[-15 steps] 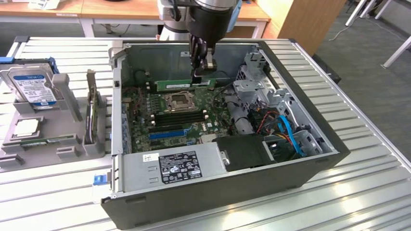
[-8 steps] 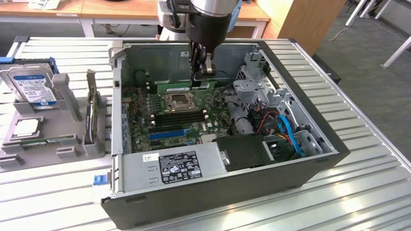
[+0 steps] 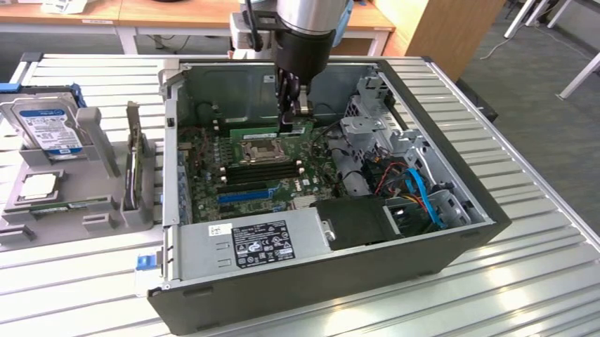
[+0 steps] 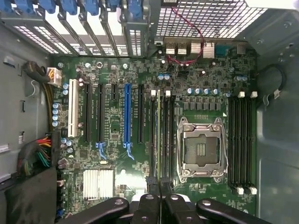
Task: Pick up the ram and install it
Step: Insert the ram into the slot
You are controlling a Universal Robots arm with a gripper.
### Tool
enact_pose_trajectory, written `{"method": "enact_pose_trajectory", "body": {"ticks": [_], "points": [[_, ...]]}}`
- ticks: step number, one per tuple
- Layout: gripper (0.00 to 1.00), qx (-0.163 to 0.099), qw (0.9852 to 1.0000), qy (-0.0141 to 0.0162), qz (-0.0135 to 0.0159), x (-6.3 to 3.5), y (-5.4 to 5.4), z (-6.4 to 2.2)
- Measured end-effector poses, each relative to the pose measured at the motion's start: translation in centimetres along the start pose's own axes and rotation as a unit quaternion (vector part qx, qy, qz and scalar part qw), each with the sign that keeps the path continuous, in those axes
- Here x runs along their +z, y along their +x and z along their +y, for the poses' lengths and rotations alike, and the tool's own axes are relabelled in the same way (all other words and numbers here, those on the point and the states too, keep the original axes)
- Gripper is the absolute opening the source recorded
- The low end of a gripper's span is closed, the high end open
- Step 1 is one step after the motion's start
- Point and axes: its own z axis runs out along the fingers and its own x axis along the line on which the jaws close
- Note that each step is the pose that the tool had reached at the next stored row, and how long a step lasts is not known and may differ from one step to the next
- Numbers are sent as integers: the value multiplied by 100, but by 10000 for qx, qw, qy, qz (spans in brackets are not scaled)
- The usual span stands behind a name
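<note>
**Clerk:** Exterior view, first item?

**Checker:** Open computer case (image 3: 468, 210), laid on its side on the slatted metal surface (image 3: 535, 281), with the motherboard (image 3: 281, 179) facing up. The arm enters from above, toward the far wall.

**Clerk:** Claw?

**Checker:** Claw (image 3: 298, 111), pressed together, pinching the ram (image 3: 258, 131) by its upper edge, near the end at the exterior view's right. The ram is a green stick, on edge and level, its length running across the view. It appears just past the far side of the processor socket (image 3: 260, 149). Whether it touches the board cannot be told.

**Clerk:** Other contents?

**Checker:** Power supply (image 3: 263, 242) with a black label, at the near wall. Blue cables (image 3: 426, 200), at the exterior view's right. Outside the case, at the exterior view's left, a grey holder (image 3: 94, 147) carries a hard drive (image 3: 47, 126) with a blue-white label. A square silver processor chip (image 3: 38, 186) sits nearer.

**Clerk:** Wrist view?

**Checker:** Claw (image 4: 159, 190), with its dark fingers (image 4: 148, 207) close together. The ram (image 4: 159, 135) is seen edge-on, a thin pale line running away from the fingers. It lines up with the black memory slots (image 4: 167, 140) between the processor socket (image 4: 201, 149) and the blue expansion slot (image 4: 127, 114). A second slot bank (image 4: 240, 140) lies on the socket's other side. A white slot (image 4: 72, 107) and a finned heatsink (image 4: 99, 182) lie beyond the blue one.
</note>
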Motion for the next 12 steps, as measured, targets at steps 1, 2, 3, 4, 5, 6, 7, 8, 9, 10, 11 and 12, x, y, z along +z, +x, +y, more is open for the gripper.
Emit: {"method": "enact_pose_trajectory", "body": {"ticks": [1,2,3,4,5,6,7,8,9,10,11,12], "points": [[12,0,10000,1,0,15,1,-1],[12,0,10000,3,0,32,1,-1],[12,0,10000,5,0,47,2,-2],[12,0,10000,6,0,64,2,-2],[12,0,10000,8,0,80,3,-3],[12,0,10000,9,0,97,4,-3],[12,0,10000,11,0,113,4,-4],[12,0,10000,13,0,131,5,-4],[12,0,10000,14,0,148,5,-5],[12,-1,10000,16,-1,165,6,-6],[12,-1,10000,17,0,181,6,-6],[12,-1,10000,18,-1,197,7,-7]]}}
